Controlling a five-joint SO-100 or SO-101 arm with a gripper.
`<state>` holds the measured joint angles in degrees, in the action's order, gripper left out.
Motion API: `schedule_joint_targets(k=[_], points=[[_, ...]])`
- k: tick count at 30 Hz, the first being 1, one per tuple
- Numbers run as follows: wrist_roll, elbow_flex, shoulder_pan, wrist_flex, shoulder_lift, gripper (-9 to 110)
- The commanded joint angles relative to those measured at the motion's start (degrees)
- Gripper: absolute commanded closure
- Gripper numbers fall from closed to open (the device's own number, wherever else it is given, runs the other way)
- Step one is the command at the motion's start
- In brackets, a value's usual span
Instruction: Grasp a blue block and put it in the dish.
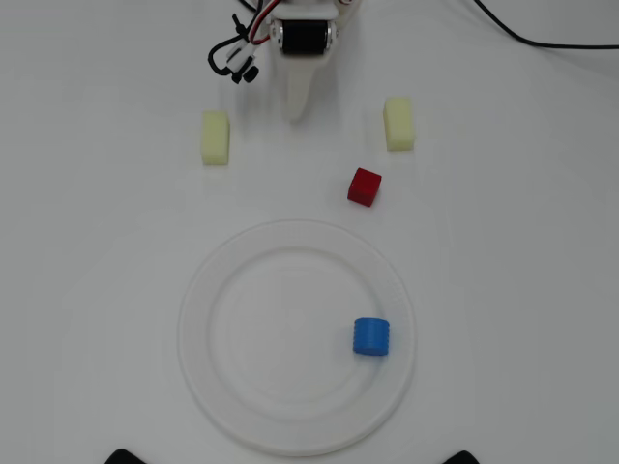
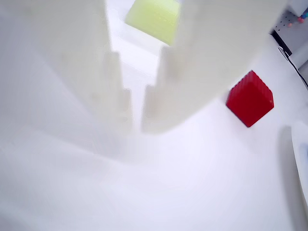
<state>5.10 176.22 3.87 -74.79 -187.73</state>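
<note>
The blue block (image 1: pixel 370 336) is a short ribbed cylinder lying on its side inside the dish (image 1: pixel 222 387), on its right part near the rim. The dish is a large round white plate at the lower middle of the overhead view; its edge also shows at the right border of the wrist view (image 2: pixel 302 159). My gripper (image 1: pixel 295 111) is at the top middle of the overhead view, far from the dish, low over the table. Its white fingers (image 2: pixel 168 96) stand close together with only a thin slit between them, holding nothing; the gripper's tip (image 2: pixel 137 122) is over bare table.
A red cube (image 1: pixel 365 187) (image 2: pixel 250 98) lies between the gripper and the dish, right of centre. Two pale yellow oblong blocks flank the gripper, one left (image 1: pixel 215 137) and one right (image 1: pixel 398 123); one shows behind the fingers in the wrist view (image 2: pixel 154 17). A black cable (image 1: pixel 542 41) runs at the top right.
</note>
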Motion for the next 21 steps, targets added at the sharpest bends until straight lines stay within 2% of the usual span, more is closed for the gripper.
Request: schedule_joint_targets(k=[1, 21], points=[[0.44, 5.8, 0.7, -0.97, -9.76, 101], [1.58, 5.8, 0.53, -0.97, -9.76, 101]])
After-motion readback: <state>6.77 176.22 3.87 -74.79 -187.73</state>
